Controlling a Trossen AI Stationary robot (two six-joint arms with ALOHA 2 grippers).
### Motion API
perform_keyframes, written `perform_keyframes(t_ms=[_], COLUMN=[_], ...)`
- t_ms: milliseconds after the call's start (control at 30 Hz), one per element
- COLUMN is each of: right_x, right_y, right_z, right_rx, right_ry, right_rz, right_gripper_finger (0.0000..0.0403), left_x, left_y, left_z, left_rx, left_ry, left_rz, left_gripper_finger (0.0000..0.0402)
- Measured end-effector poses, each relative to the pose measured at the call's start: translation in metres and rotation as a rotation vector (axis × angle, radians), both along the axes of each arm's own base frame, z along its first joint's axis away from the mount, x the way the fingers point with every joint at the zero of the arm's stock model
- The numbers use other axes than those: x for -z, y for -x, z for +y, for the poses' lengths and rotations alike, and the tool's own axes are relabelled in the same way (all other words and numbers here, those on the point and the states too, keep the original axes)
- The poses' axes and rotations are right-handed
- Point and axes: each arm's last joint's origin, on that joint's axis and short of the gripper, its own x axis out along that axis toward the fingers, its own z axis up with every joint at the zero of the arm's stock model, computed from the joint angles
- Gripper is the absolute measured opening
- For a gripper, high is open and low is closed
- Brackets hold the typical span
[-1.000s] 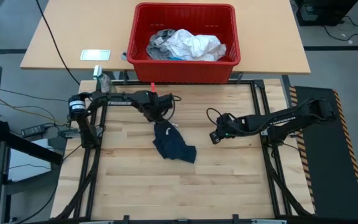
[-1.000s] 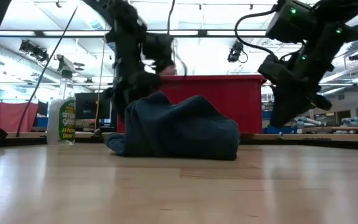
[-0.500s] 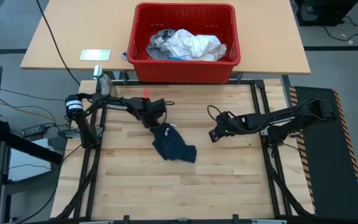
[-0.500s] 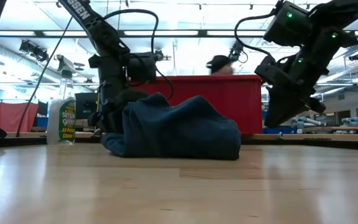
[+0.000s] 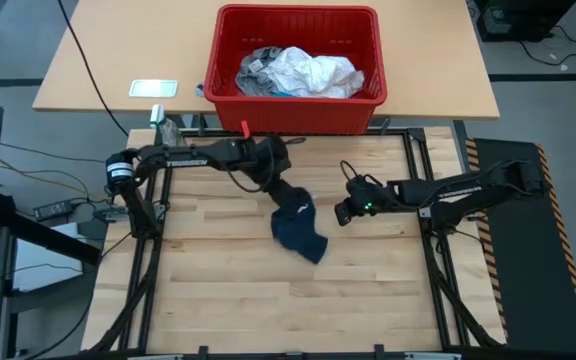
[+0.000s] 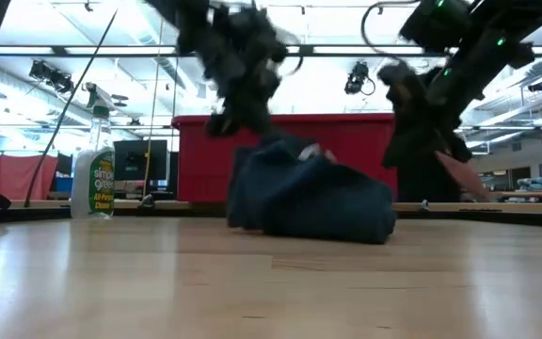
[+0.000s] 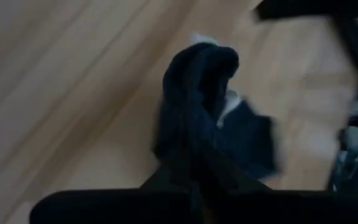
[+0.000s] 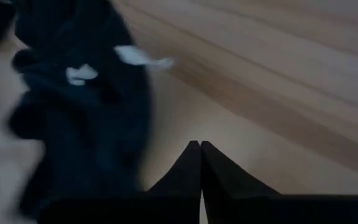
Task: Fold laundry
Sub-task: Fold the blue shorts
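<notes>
Our left gripper is clamped on the navy garment near the table's far edge. Our right gripper waits, pinched on nothing. We should lift slowly.

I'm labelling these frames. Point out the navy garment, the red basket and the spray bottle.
Navy garment (image 5: 297, 226), high view, middle of the cloth.
Red basket (image 5: 298, 113), high view, front wall.
Spray bottle (image 6: 93, 179), low view, label.

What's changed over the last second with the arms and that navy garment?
The left gripper has closed on the dark navy garment and dragged it toward the right arm, lifting one end. The right gripper has shut empty and edged slightly closer to the cloth. The red basket with its white and grey laundry and the spray bottle have not moved.
</notes>
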Motion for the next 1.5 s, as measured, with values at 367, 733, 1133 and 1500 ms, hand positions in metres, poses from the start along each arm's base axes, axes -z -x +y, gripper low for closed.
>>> perform_keyframes(t_ms=[367,733,1133,1500], right_x=[-0.053,-0.052,-0.030,0.025], right_y=[0.027,0.002,0.010,0.029], right_z=[0.025,0.022,-0.003,-0.061], right_rx=[-0.129,-0.228,0.103,0.015], right_ry=[0.513,0.796,0.443,0.224], right_rz=[-0.160,-0.123,-0.065,-0.318], right_gripper_finger=[0.0018,0.0168,0.0264,0.0263], left_x=[-0.080,-0.090,-0.082,-0.073], left_y=[-0.012,-0.012,-0.005,0.004], left_z=[0.006,0.010,0.003,-0.028], left_rx=[-0.024,-0.102,0.088,0.381], left_ry=[-0.030,-0.016,-0.123,-0.212], left_rz=[-0.201,-0.213,-0.131,-0.003], left_gripper_finger=[0.0005,0.0005,0.0008,0.0010])
